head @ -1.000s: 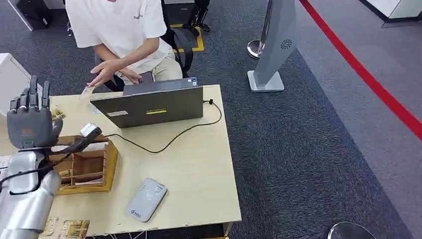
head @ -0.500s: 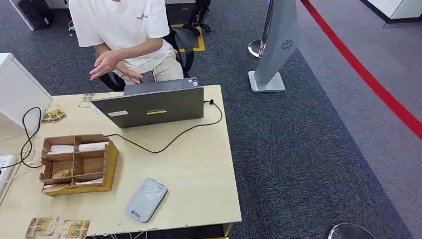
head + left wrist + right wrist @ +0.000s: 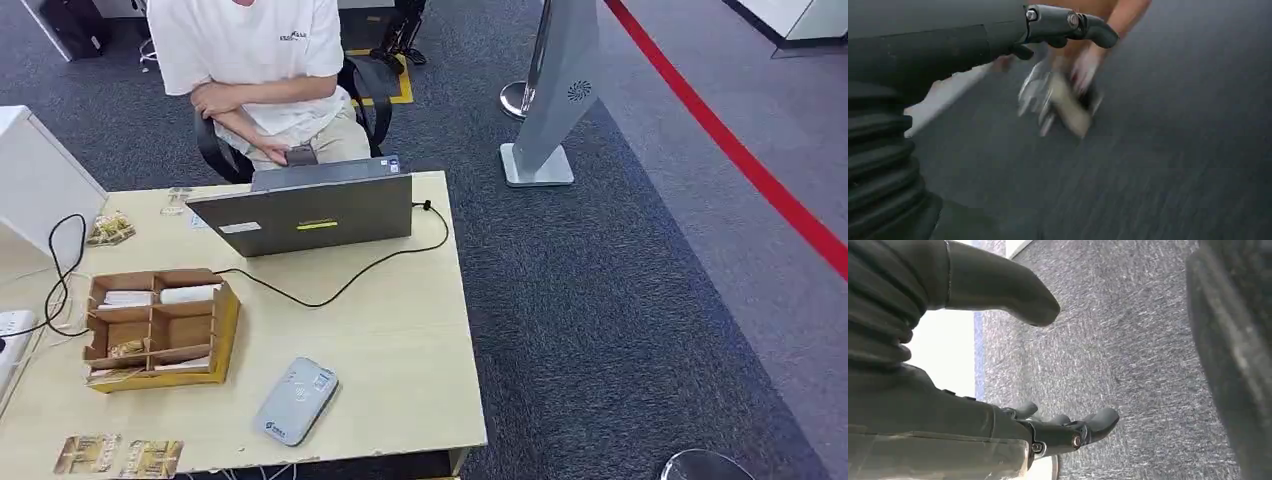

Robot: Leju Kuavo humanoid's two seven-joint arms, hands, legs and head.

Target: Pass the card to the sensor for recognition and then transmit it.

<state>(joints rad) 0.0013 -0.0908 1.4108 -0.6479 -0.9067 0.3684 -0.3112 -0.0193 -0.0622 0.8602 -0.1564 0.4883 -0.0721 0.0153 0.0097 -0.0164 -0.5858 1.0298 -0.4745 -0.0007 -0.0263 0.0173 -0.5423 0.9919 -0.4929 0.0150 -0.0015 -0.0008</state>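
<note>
The grey card sensor point(image 3: 295, 400) lies flat near the table's front edge. To its left stands a wooden divided box point(image 3: 155, 330) with white cards point(image 3: 188, 294) in its far compartments. A small card point(image 3: 175, 200) lies on the table's far left, beside the laptop. Several patterned cards point(image 3: 88, 452) lie at the front left corner. My left hand point(image 3: 973, 45) hangs over dark carpet in a blurred wrist view, fingers stretched out and holding nothing. My right hand point(image 3: 938, 415) also hangs above carpet, thumb and fingers apart, empty.
A grey laptop point(image 3: 310, 215) stands open at the table's far edge, its black cable point(image 3: 340, 285) curving across the top. A person in a white shirt point(image 3: 250, 50) sits behind it, arms folded. A white box point(image 3: 40, 180) stands at the far left; a sign stand point(image 3: 555, 90) is on the carpet.
My left hand, raised over the box a second ago, has dropped out of the head view. The person has drawn the hands back from the table and folded the arms.
</note>
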